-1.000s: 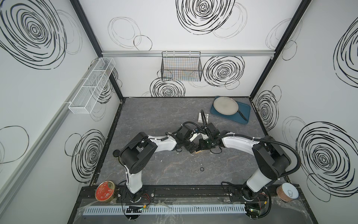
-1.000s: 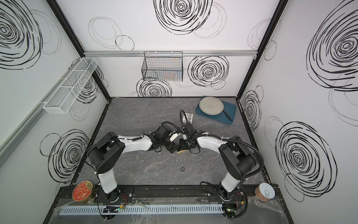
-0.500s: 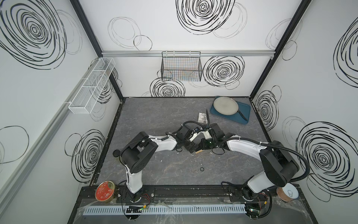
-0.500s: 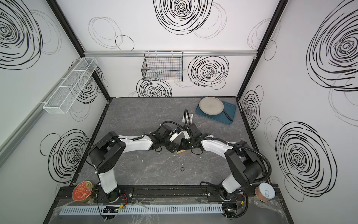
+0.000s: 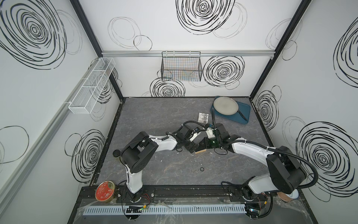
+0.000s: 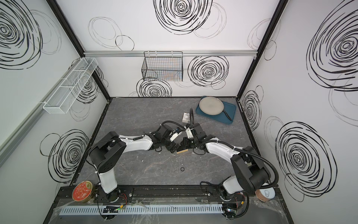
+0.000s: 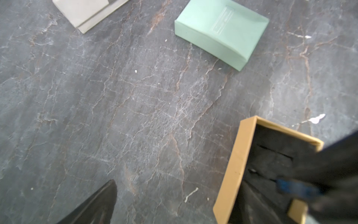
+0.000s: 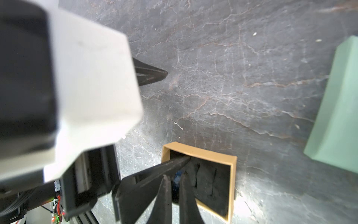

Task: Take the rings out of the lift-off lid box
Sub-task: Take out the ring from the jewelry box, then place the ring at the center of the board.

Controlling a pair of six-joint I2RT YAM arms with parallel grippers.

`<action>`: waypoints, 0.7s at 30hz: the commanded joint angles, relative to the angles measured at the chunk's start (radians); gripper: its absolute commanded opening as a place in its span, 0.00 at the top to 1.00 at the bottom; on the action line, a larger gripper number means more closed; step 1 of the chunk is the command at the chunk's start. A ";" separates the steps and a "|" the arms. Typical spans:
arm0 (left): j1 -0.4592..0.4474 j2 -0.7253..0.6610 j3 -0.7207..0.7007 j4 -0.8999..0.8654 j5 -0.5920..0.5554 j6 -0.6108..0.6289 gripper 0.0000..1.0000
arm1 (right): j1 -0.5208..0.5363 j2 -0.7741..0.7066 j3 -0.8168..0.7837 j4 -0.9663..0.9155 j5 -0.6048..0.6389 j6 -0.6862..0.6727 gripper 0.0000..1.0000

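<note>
i am pinching my right fingers (image 8: 162,199) narrow inside the box (image 8: 205,154), catch unconfirmed; my left fingers (image 8: 153,74) are standing wide across its wall, so lifting may tip it.

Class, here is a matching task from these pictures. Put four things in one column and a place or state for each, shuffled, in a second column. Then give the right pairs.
Things:
1. tan box
2. mint-green box
3. black ring
4. grey pan

Places or states:
A. on the blue tray
B. open, lined in black
C. loose on the table, toward the robot bases
D. closed

Pairs: 1-B; 2-D; 3-C; 4-A
</note>
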 commanded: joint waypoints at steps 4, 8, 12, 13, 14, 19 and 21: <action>-0.003 -0.018 0.061 -0.042 0.005 0.006 0.00 | 0.001 -0.164 -0.118 -0.041 -0.039 0.026 1.00; 0.004 -0.037 0.099 -0.059 -0.011 0.008 0.00 | 0.001 -0.270 -0.202 -0.081 -0.096 0.043 1.00; 0.007 -0.064 0.083 -0.054 -0.021 0.007 0.00 | 0.015 -0.347 -0.301 -0.061 -0.189 0.094 1.00; 0.008 -0.070 0.076 -0.051 -0.025 0.006 0.00 | 0.018 -0.362 -0.326 -0.044 -0.208 0.113 1.00; 0.009 -0.078 0.065 -0.045 -0.028 0.004 0.00 | 0.019 -0.376 -0.360 -0.016 -0.235 0.138 1.00; 0.009 -0.108 0.011 -0.015 -0.028 -0.006 0.00 | 0.029 -0.399 -0.484 0.135 -0.326 0.252 1.00; 0.009 -0.116 -0.005 -0.006 -0.026 -0.007 0.00 | 0.030 -0.400 -0.520 0.171 -0.339 0.280 1.00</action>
